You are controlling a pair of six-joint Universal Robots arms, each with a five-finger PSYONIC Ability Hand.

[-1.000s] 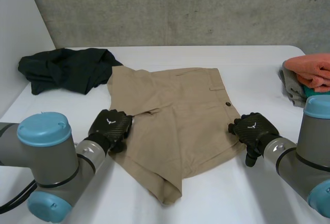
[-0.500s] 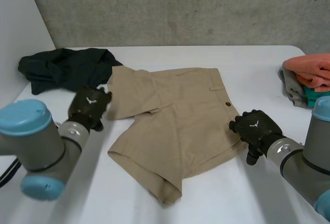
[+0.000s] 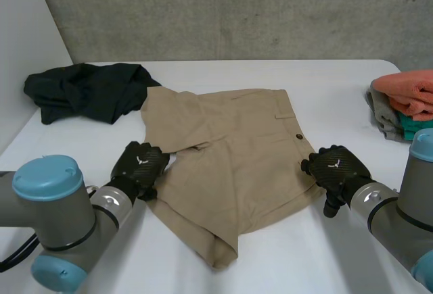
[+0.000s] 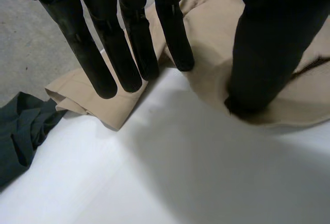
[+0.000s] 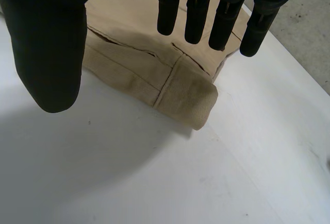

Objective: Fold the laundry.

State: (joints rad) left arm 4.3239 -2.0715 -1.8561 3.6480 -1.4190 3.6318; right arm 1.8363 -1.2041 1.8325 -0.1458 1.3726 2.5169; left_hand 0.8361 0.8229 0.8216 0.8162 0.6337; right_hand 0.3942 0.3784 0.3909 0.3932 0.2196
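Lying flat in the middle of the white table (image 3: 325,84), the khaki shorts (image 3: 230,165) have their waistband toward the robot's right and their leg openings toward its left. The near leg's hem is turned over at its corner, so its underside shows.

The left hand (image 3: 140,163) sits at the shorts' left edge, about where the two legs meet. From its wrist camera the fingers (image 4: 129,44) are straight and slightly apart above the cloth edge, while the thumb (image 4: 263,54) seems to press its tip onto the fabric. The contact is in shadow, so I can't be sure.

The right hand (image 3: 335,167) is at the near corner of the waistband, just below the button. Its fingers (image 5: 198,7) hang straight and side by side over that folded corner (image 5: 188,98), with the thumb (image 5: 49,44) held wide of them over bare table. Nothing is pinched. Whether the fingertips touch the cloth is hard to make out.

A crumpled dark garment (image 3: 88,91) lies at the far left. A stack of folded clothes (image 3: 406,101) is cut off at the right edge.
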